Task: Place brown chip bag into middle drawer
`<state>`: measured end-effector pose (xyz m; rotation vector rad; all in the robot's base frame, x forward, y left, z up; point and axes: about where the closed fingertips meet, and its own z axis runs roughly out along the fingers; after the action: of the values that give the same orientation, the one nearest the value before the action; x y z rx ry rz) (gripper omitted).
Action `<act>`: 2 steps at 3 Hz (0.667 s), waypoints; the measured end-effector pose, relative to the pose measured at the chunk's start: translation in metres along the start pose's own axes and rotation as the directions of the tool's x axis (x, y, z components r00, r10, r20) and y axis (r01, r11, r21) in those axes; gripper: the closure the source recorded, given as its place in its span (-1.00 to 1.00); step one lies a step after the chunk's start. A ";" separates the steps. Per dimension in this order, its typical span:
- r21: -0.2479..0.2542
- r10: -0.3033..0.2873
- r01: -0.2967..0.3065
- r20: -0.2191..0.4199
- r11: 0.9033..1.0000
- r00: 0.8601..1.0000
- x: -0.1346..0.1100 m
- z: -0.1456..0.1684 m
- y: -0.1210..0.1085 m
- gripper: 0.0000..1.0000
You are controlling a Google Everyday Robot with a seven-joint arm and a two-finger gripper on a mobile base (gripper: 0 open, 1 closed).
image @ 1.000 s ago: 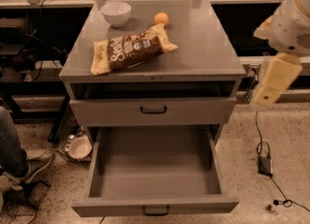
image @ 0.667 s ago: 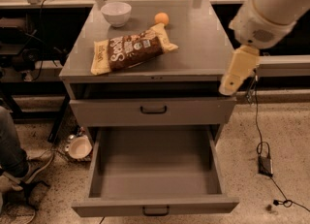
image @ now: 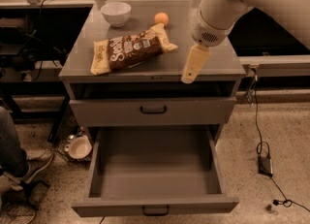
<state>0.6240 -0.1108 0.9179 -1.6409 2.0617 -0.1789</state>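
1. Since a second ago, the robot's arm has swung leftward from beside the grey cabinet to above the right front part of the tabletop (image: pixel 160 68). Nothing else has shifted.
2. The pincer (image: pixel 187 76) hangs pointing down and slightly left at the tabletop's front edge. It is to the right of the bag, apart from it, and carries nothing. Whether it is open or closed cannot be told.
3. The brown chip bag (image: pixel 131 49) lies flat and slanted on the tabletop, left of centre, with pale yellow ends at lower left and upper right. An orange ball (image: pixel 162 18) sits just beyond its upper right end. A white bowl (image: pixel 116 13) stands farther back.
4. The middle drawer (image: pixel 155 169) is pulled out below, with its grey floor showing. The upper drawer (image: pixel 153 112) is shut.
5. The bag looks light, puffy and crinkly, with slick film that would likely yield and slide under pressure, and contents that would likely crush. A gentle hold across its narrow width near the middle seems safest. Pinching the flat crimped end nearest the pincer is the alternative.
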 end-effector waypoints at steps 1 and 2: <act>0.000 0.000 0.000 0.000 1.000 1.000 0.000 0.000 0.000 -1.00; 0.076 -0.057 0.058 -0.014 0.995 0.998 -0.031 0.021 -0.023 -1.00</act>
<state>0.6588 -0.0835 0.9179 -1.6574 1.9921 -0.2840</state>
